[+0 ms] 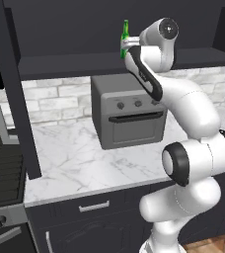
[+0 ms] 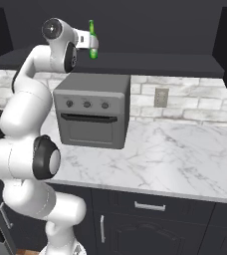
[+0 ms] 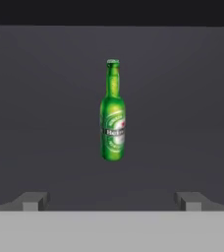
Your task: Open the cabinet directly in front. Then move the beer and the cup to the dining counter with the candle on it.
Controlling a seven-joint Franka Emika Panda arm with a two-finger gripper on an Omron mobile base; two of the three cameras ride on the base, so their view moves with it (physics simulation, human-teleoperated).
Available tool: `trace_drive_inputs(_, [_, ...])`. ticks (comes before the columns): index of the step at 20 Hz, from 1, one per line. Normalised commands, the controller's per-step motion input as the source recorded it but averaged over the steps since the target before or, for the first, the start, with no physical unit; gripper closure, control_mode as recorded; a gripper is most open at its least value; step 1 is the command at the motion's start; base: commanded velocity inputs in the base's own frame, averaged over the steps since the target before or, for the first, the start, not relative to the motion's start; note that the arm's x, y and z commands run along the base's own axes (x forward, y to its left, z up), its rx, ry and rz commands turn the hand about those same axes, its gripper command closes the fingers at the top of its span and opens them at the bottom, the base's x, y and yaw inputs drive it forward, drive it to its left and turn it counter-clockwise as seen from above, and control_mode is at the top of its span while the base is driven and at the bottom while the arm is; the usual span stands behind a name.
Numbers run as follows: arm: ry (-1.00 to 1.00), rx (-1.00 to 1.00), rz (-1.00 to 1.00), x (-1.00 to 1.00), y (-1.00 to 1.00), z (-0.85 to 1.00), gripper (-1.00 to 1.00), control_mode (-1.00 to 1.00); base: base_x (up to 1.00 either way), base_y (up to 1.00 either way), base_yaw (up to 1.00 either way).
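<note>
Hand view shows my fingers (image 3: 112,201) spread as wide as they go, the two light grey tips far apart at the bottom of the picture with nothing between them. I have hold of nothing.

Straight ahead of the fingers, centred in the gap between the tips and somewhat beyond them, stands the beer (image 3: 113,110). It is upright: long axis vertical, cap at the top, label facing me, so it runs across the line of my reach rather than along it. From the fingers it lies dead forward and slightly high, with dark cabinet (image 3: 45,98) interior behind it on every side.

From the left base view, the beer (image 1: 125,39) sits just past the hand, on the shelf of the open cabinet (image 1: 60,64) above the counter (image 1: 75,158); the hand hides the bottle's middle. The right base view agrees: the bottle (image 2: 92,39) is right at the end of the hand, above the grey toaster oven (image 2: 91,112).

I judge the doors are already open and I am on the approach to the bottle. The coming move turns on pushing straight forward so the fingers straddle the body below the neck, then closing. A sideways drift could knock it over.

I cannot make out the cup from here.
</note>
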Motion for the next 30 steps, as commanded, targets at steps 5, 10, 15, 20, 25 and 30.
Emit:
trace_drive_inputs(5, [0.0,0.0,-0.01,0.44,0.0,0.0,-1.0,-1.0,0.0,0.0,0.0])
trace_drive_inputs(10, [0.0,0.0,-0.02,0.51,0.0,0.0,-1.0,-1.0,0.0,0.0,0.0])
trace_drive_inputs(15, [0.0,0.0,-0.02,0.46,0.0,0.0,-1.0,-1.0,0.0,0.0,0.0])
trace_drive_inputs(20, [0.0,0.0,-0.02,0.41,0.01,0.0,-1.0,-1.0,0.0,0.0,0.0])
trace_drive_inputs(25, [0.0,0.01,0.0,0.26,0.02,0.0,-1.0,-1.0,0.0,0.0,0.0])
trace_drive_inputs(30, [0.0,0.05,0.0,0.17,0.0,0.0,-1.0,-1.0,0.0,0.0,0.0])
